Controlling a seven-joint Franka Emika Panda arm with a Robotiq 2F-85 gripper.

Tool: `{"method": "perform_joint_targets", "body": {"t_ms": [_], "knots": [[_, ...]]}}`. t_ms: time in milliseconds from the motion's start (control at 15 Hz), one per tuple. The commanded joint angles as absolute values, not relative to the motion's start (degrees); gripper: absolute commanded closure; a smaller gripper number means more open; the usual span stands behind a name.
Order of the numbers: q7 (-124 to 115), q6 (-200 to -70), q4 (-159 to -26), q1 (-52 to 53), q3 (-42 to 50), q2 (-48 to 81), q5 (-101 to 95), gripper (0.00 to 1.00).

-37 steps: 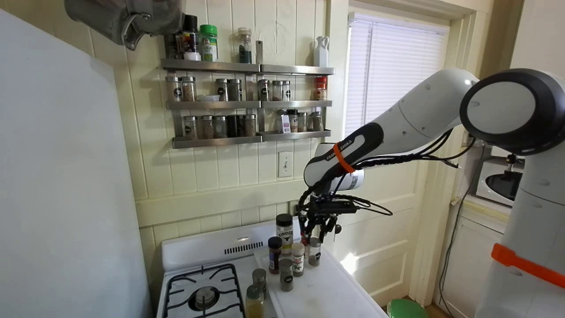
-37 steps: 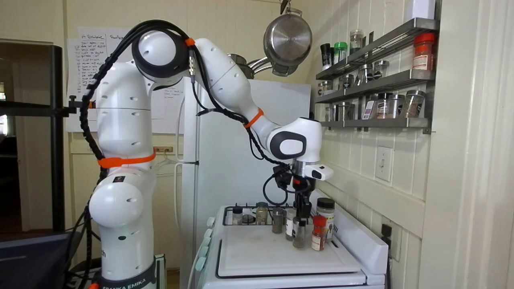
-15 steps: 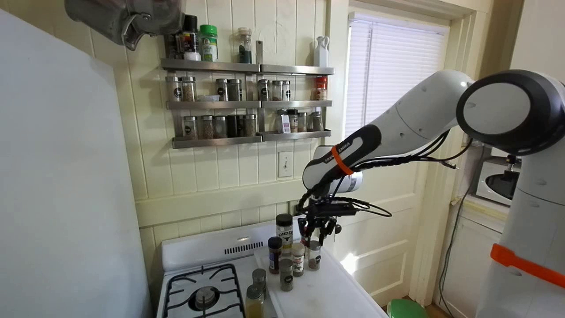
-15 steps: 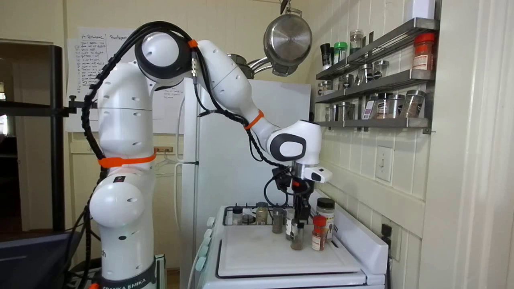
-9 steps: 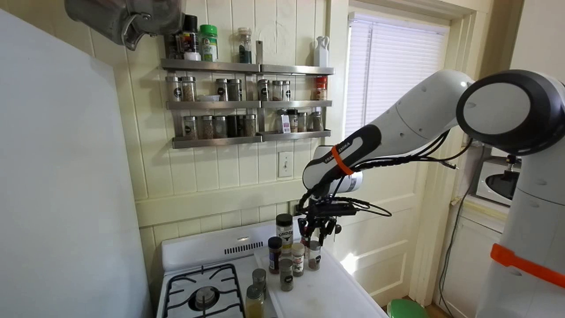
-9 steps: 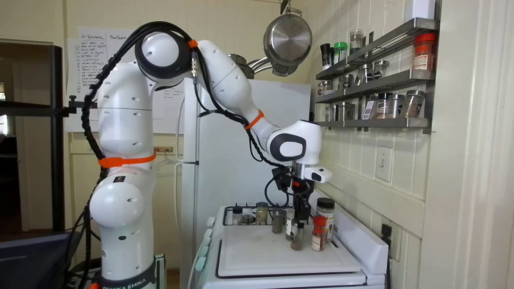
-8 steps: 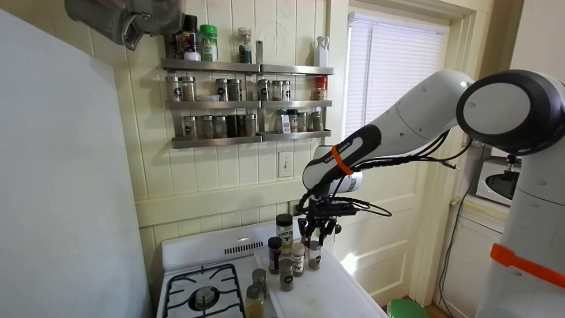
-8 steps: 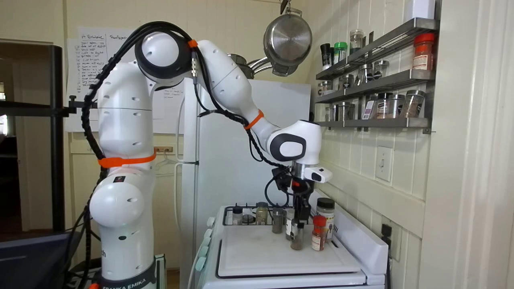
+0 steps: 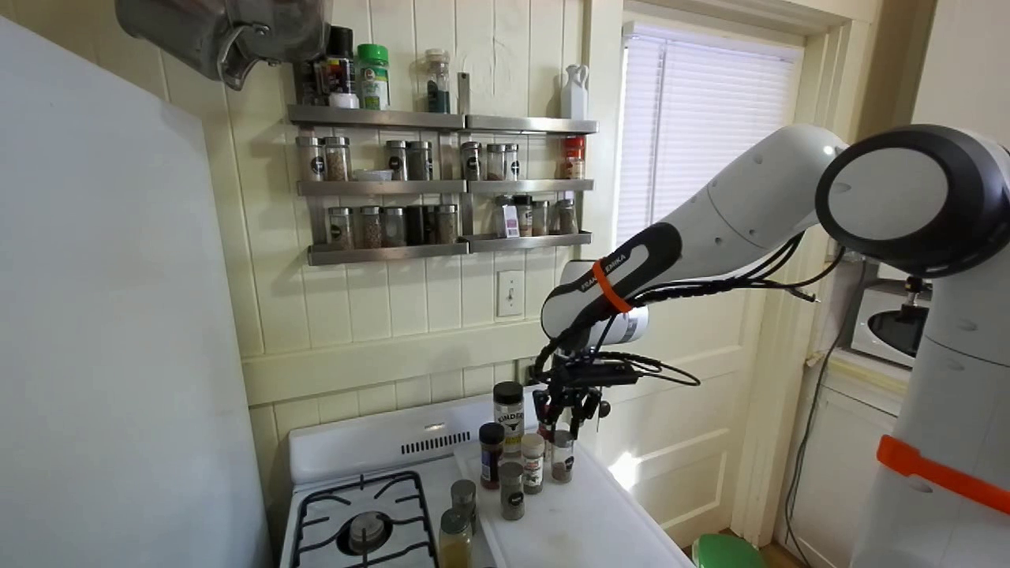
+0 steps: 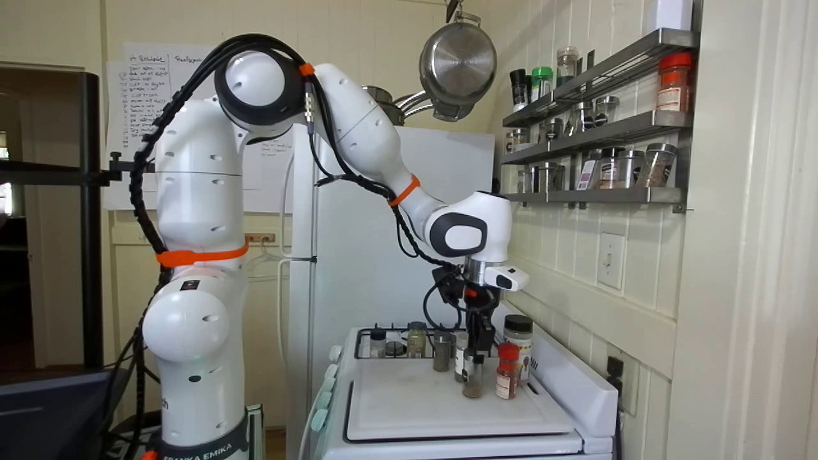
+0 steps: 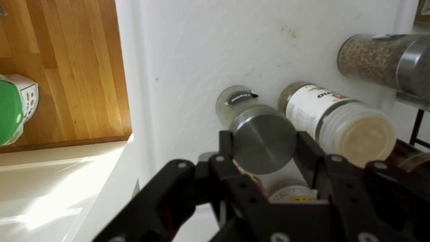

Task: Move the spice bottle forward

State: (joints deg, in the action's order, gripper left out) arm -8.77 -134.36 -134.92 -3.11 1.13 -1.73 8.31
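Observation:
The spice bottle is a small clear glass jar with a flat silver lid and a dark label. It stands upright on the white stove cover in both exterior views. My gripper points down over it and also shows in an exterior view. In the wrist view the two fingers touch opposite sides of the silver lid of the spice bottle. The lower glass and label show beyond the lid.
A white-labelled jar stands close beside the right finger. A red-capped bottle and a tall black-capped bottle stand near the backguard. A grey-lidded jar and a dark bottle are nearby. The cover's edge drops to the wooden floor.
Since 2.5 s ago, my gripper and the spice bottle have shifted together slightly away from the wall, and the arm has lowered a little. Over the last second nothing has visibly moved.

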Motion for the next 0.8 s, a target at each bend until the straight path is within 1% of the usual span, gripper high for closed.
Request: {"method": "perform_joint_targets", "body": {"t_ms": [0, 267, 333, 733], "knots": [[-7.23, -132.21, -134.74, -2.81, 1.62, -2.18, 8.95, 0.71], [-6.57, -131.85, -134.83, -2.76, 1.57, -2.30, 8.57, 0.68], [-6.41, -131.65, -134.83, -2.75, 1.55, -2.34, 8.41, 0.65], [-5.29, -130.66, -134.97, -2.65, 1.41, -2.62, 7.23, 0.65]]}}
